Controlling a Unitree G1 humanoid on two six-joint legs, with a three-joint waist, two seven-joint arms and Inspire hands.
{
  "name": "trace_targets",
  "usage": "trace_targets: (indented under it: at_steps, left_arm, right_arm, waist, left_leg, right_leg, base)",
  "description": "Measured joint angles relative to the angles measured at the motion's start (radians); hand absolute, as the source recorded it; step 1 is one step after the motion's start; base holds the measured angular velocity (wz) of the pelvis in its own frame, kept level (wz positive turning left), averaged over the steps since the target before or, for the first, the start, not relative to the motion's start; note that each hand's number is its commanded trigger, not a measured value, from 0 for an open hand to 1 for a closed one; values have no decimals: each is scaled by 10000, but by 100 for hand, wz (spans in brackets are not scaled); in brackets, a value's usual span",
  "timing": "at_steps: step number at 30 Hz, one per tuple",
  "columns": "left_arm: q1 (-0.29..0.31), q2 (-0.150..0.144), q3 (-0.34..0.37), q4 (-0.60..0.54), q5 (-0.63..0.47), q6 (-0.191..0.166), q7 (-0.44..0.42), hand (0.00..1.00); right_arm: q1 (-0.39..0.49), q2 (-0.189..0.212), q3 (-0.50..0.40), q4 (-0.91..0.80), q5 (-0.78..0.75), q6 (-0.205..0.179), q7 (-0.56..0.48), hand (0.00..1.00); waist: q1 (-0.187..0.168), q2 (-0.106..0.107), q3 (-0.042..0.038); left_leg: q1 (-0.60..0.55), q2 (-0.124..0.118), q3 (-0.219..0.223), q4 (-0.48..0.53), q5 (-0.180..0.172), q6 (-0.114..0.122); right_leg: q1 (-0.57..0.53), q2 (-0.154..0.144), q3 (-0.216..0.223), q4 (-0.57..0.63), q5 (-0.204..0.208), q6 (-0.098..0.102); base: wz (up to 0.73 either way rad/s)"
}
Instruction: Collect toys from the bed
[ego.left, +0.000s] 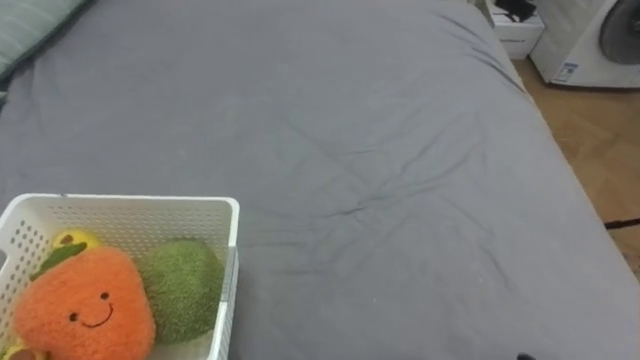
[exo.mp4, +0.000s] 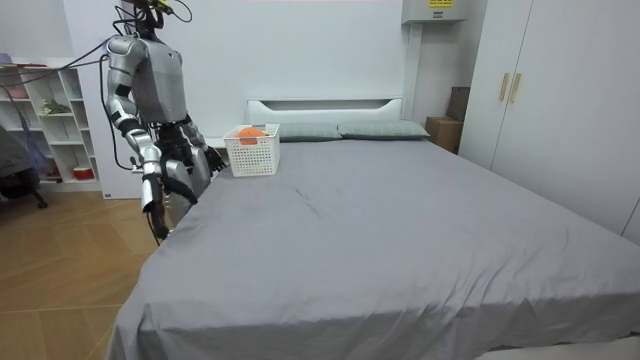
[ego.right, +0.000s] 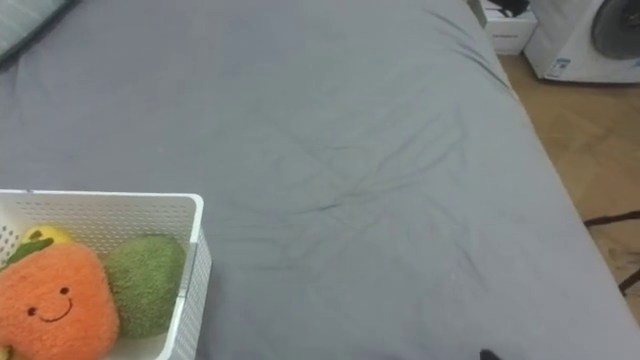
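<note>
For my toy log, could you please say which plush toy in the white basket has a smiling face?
The orange plush toy; the fuzzy green plush toy beside it shows no face.

Twin head cameras look steeply down, close over the grey bed (ego.left: 400, 150) and white basket (ego.left: 120, 212). The room camera, well back past the bed's foot, faces the headboard (exo.mp4: 325, 105) and shares both.
</note>
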Motion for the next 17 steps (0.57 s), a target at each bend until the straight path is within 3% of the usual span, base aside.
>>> trace_targets:
  at_steps: [2, 8, 17]
  left_arm:
    - [-44, -7, 63, 131, -46, -16, -23, 0]
    - [-6, -126, 295, 332, -45, 7, -218, 0]
    - [138, -225, 359, 383, -38, 225, -487, 0]
  right_arm:
    - [-61, 5, 10, 1057, 201, -17, 332, 0]
    - [-107, 302, 78, 3294, 464, 251, 1420, 0]
    - [-423, 459, 935, 4220, 366, 848, 3029, 0]
  waist:
    - [8, 3, 33]
    - [67, 53, 24]
    - [165, 53, 37]
  left_leg:
    - [-21, -3, -10, 7, -17, -2]
    - [24, -8, -173, 193, -136, -18]
    - [18, -13, -293, 229, -143, -21]
  right_leg:
    - [2, 13, -12, 6, -1, -1]
    - [136, 15, -151, 19, -39, -16]
    - [232, 14, -286, 17, -44, -22]
  base:
    - [0]
    - [6]
    - [4]
